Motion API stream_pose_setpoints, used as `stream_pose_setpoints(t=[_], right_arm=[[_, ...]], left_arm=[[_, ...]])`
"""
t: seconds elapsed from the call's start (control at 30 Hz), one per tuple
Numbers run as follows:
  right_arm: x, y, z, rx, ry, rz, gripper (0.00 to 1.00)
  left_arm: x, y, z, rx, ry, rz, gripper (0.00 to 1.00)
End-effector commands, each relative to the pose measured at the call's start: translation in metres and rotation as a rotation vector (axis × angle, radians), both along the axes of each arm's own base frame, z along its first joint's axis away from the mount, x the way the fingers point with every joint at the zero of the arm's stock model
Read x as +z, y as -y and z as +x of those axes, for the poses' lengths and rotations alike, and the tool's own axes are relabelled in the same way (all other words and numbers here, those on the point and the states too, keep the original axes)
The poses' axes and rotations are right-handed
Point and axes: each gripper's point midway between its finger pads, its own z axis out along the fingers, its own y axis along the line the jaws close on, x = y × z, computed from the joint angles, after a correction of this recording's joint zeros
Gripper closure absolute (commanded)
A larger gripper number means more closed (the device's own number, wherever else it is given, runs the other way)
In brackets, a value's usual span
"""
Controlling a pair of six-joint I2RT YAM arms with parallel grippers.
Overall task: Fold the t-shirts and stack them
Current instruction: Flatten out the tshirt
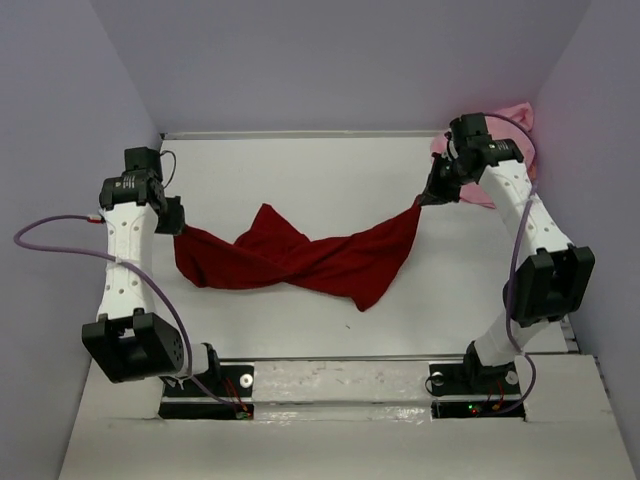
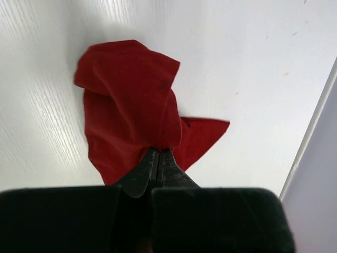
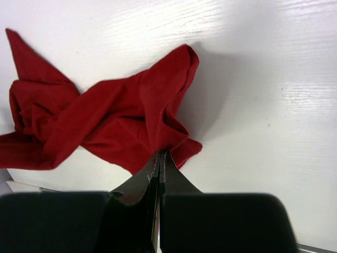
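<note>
Left side: the left pincer (image 1: 177, 226) is clenched on one end of the dark red t-shirt (image 1: 310, 262), high over the left part of the bench (image 1: 300, 170). Its wrist view shows the jaws pressed together with a pinch of red cloth between the tips, the rest of the cloth falling away forward from them.

Centre: the dark red t-shirt is strung between the two arms. Its long axis runs left to right across the bench, rising toward the right. The cloth is twisted about midway, and a loose flap hangs toward the near edge. Each arm holds its own end, so neither is the nearer. By my reading, the coming move turns on this twist: the span must be untwisted and spread flat before any fold can be laid.

Right side: the right pincer (image 1: 425, 198) is clenched on the other end, farther back than the left one. Behind its wrist, in the far right corner, lies the light pink t-shirt (image 1: 514, 112), bunched and untouched.

Views compared: only the overhead view shows both grips, the twist and the pink shirt. The wrist views alone show the closed jaw tips and how little cloth each holds, a thin gathered pinch, not a clean hem. Whether the sagging middle rests on the bench cannot be told.
</note>
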Motion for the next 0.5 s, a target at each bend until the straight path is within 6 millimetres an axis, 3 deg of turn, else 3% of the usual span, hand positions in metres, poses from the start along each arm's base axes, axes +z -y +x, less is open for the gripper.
stream_pose_setpoints(t=[0.0,0.1,0.17,0.33,0.37,0.47], right_arm=[[0.012,0.01,-0.029,-0.034,0.013,-0.019,1.0],[0.018,0.01,-0.053,-0.026,0.013,0.001,1.0],[0.007,0.006,-0.073,-0.001,-0.046,0.03,1.0],[-0.016,-0.015,-0.135,0.118,-0.263,0.169,1.0],[-0.015,-0.025,-0.149,0.152,-0.312,0.243,1.0],[-0.021,-0.031,-0.181,0.158,-0.395,0.31,1.0]], left_arm=[[0.021,-0.037,-0.004,0.04,0.006,0.123,1.0],[0.029,-0.05,0.0,0.055,0.01,0.159,1.0],[0.03,-0.057,0.001,0.05,0.003,0.168,1.0],[0.011,-0.065,-0.004,0.017,-0.08,0.175,1.0],[0.004,-0.067,-0.005,0.009,-0.105,0.174,1.0],[-0.014,-0.076,-0.007,-0.006,-0.18,0.177,1.0]])
